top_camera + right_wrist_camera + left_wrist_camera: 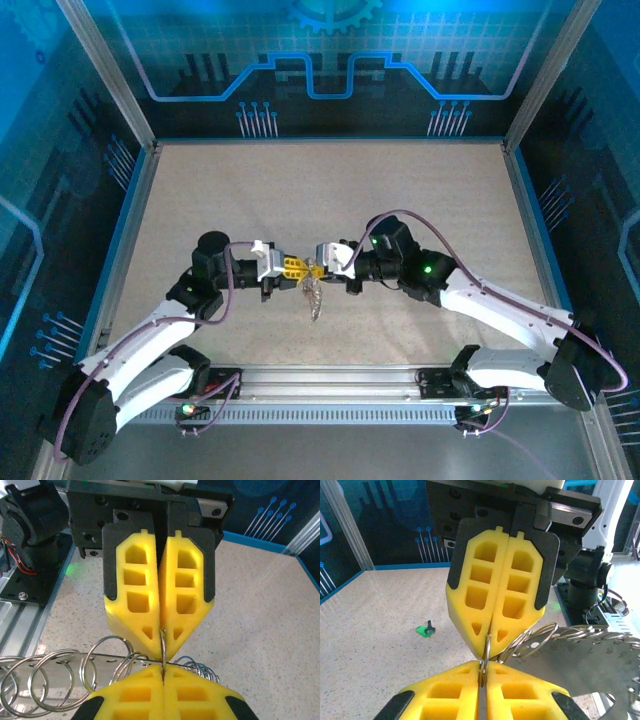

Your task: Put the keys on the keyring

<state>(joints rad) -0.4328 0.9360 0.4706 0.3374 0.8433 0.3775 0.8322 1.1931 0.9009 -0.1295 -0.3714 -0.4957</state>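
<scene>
Plainly, both pincers are closed on the same thin wire. The left pincer (pixel 482 680) and the right pincer (pixel 163 677) meet tip to tip, each nipping one loop of the keyring (pixel 313 298) between its yellow pads. The rest of the keyring, a run of linked silver rings, dangles just below the left pincer and seems to hang above the worktop (pixel 400 190) rather than rest on it.

By its look the keyring is light, hard and slick. Each ring is stiff, yet the string of them is floppy and will likely swing and twist. Soft pads on bare wire may let it turn or slip, so a hold across the flat of a single ring seems safest.

A green key (pixel 425 629) lies on the worktop, well apart from the left pincer. It is tiny and light and would probably skid if nudged. It is best pinched by its edges, leaving its hole free.

The pads cover the pinch point itself, so I cannot find any split in the ring. A dark bit on the green key may be a second key or part of the same one; I cannot tell which. The keyring's far end is cut off by the edge of the left wrist view.
</scene>
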